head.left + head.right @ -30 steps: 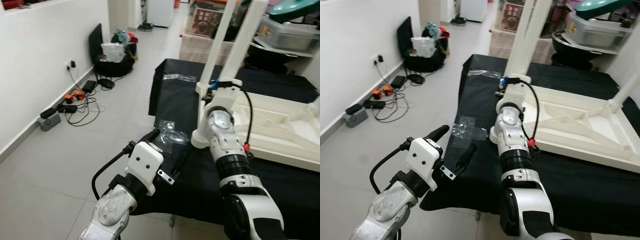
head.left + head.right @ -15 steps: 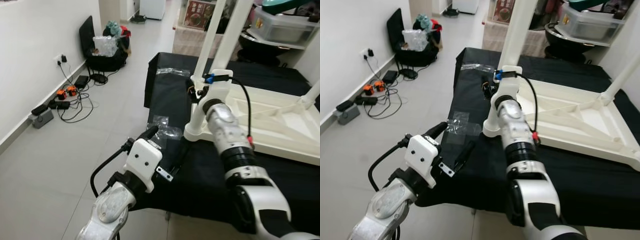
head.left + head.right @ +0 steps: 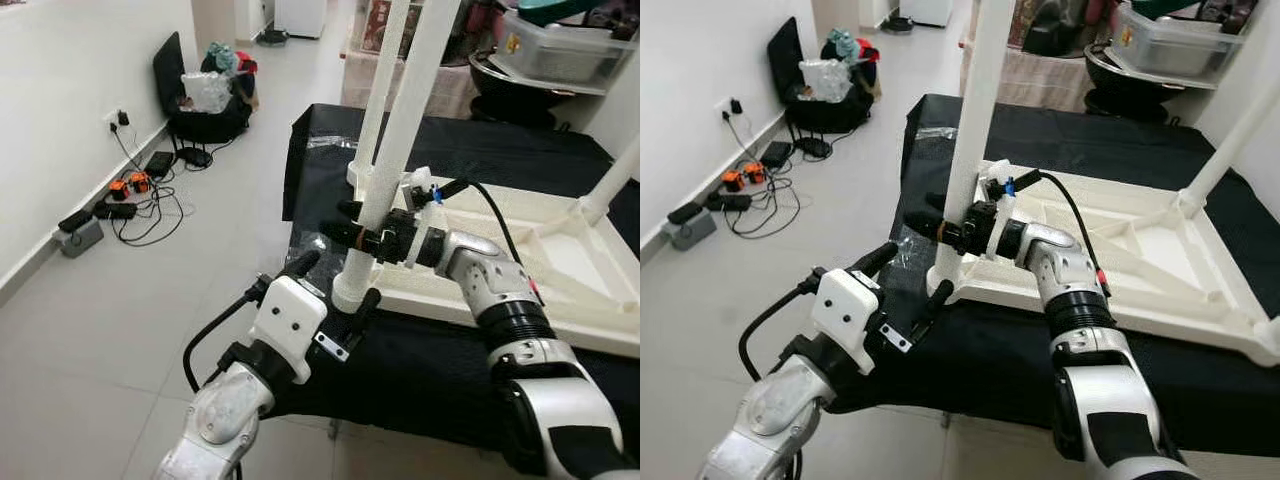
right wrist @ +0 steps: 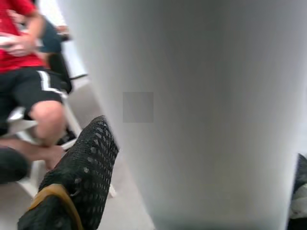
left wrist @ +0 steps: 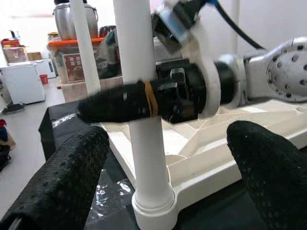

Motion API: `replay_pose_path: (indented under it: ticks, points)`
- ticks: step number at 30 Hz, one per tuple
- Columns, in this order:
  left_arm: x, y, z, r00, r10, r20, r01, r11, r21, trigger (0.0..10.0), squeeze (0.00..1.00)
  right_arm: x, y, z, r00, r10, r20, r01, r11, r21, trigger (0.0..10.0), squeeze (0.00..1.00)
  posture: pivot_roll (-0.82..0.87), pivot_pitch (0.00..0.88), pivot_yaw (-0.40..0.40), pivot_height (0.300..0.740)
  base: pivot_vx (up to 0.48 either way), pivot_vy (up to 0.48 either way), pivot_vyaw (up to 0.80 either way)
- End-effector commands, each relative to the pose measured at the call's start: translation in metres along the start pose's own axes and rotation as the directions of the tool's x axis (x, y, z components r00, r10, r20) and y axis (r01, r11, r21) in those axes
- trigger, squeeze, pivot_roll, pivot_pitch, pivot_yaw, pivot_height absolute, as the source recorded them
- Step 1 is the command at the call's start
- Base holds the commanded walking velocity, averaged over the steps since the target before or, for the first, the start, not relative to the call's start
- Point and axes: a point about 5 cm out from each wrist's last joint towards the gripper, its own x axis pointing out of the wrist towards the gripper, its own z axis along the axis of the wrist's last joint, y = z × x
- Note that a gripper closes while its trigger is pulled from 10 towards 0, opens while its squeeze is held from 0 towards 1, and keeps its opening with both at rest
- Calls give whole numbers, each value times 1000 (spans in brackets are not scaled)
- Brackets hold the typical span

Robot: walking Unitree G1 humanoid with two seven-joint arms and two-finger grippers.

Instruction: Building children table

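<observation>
Upturned white table top (image 3: 560,250) on black cloth (image 3: 420,370), right gripper (image 3: 352,232) open round white leg (image 3: 385,170), left gripper (image 3: 335,285) fingers apart, near leg base.

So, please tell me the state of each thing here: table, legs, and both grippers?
Tabletop: upside down on black cloth.
Near leg: upright in corner socket.
Right gripper: open around near leg.
Left gripper: open, holding nothing.
Plastic bag: lying flat.

White table leg (image 3: 385,175), black cloth (image 3: 420,370), black dimpled claw fingers (image 5: 67,177).
</observation>
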Motion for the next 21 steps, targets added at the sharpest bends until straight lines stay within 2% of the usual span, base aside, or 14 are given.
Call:
replay_pose_path:
  ticks: [1,7,8,11,16,18,19,20,21]
  points:
    - [0,0,-2,1000,-1,-10,1,1000,1,10000,0,7,4,8,996,77,40,-77,997,2,10000,0,59,53,-111,740,0,0,0]
    - [0,-2,-3,1000,-7,-13,7,1000,-1,10000,0,11,4,12,990,115,86,-117,993,17,10000,0,59,48,-115,740,0,0,0]
    - [-1,-2,-4,1000,-8,-13,8,1000,-1,10000,0,11,4,12,989,118,88,-120,993,19,0,0,59,48,-115,740,0,0,0]
    - [-1,0,-3,1000,-1,-10,1,1000,-1,10000,0,16,6,7,990,77,115,-81,996,34,0,0,60,54,-112,740,0,0,0]
    - [0,1,-3,1000,0,-10,0,1000,0,10000,0,14,2,0,991,-24,133,20,999,25,0,0,61,54,-113,740,0,0,0]
    - [0,0,-3,1000,0,-9,0,1000,1,10000,0,14,-7,-3,977,-175,122,171,984,44,0,0,61,54,-113,740,0,0,0]
    - [0,0,-3,1000,0,-9,0,1000,1,10000,0,14,-7,-3,977,-175,122,171,984,44,0,0,61,54,-113,740,0,0,0]
    - [0,1,-3,1000,0,-9,0,1000,2,10000,0,12,-17,-6,924,-369,103,367,929,39,0,0,61,55,-110,740,0,0,0]
    - [0,2,-3,1000,3,-10,-3,1000,3,10000,0,8,-27,-8,826,-558,84,559,829,6,0,0,59,55,-110,740,0,0,0]
